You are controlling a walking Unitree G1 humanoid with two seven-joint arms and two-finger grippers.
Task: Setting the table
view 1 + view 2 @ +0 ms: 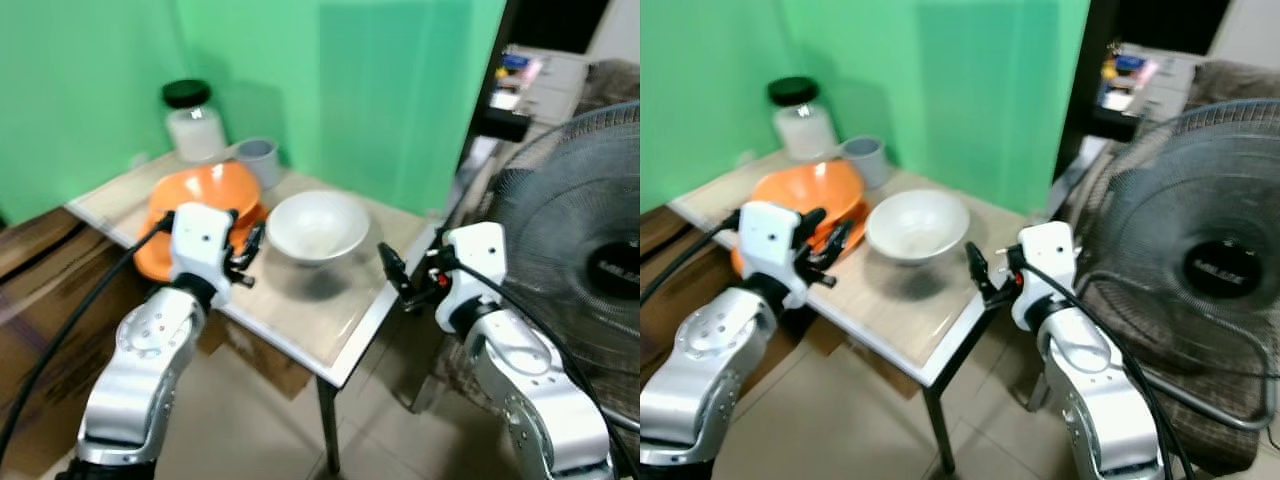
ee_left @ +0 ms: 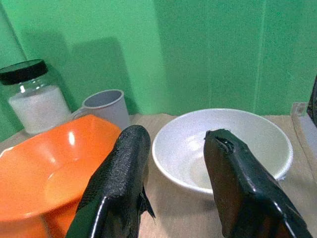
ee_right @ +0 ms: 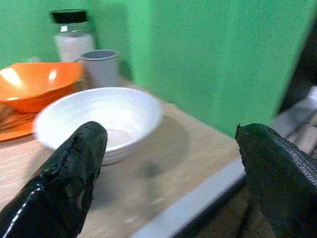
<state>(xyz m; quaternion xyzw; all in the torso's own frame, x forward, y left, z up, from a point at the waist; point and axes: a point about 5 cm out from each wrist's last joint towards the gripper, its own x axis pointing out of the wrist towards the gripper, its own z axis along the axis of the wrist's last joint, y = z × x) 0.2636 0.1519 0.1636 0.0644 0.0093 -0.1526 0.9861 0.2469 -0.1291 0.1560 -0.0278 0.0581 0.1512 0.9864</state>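
Observation:
A white bowl (image 1: pixel 318 226) sits in the middle of a small wooden table (image 1: pixel 300 310). To its left an orange bowl (image 1: pixel 205 195) rests on an orange plate (image 1: pixel 150 258). Behind them stand a grey mug (image 1: pixel 258 160) and a glass jar (image 1: pixel 193 122) with a black lid. My left gripper (image 1: pixel 243 253) is open, just left of the white bowl and in front of the orange bowl, holding nothing. My right gripper (image 1: pixel 398 275) is open at the table's right edge, a little right of the white bowl. The white bowl (image 2: pixel 223 146) lies ahead of the left fingers (image 2: pixel 124 173).
A green wall (image 1: pixel 350 90) backs the table. A large grey fan (image 1: pixel 580 230) stands close on the right, beside my right arm. Brown cardboard boxes (image 1: pixel 40 270) sit left of and under the table. Tiled floor (image 1: pixel 260 430) lies in front.

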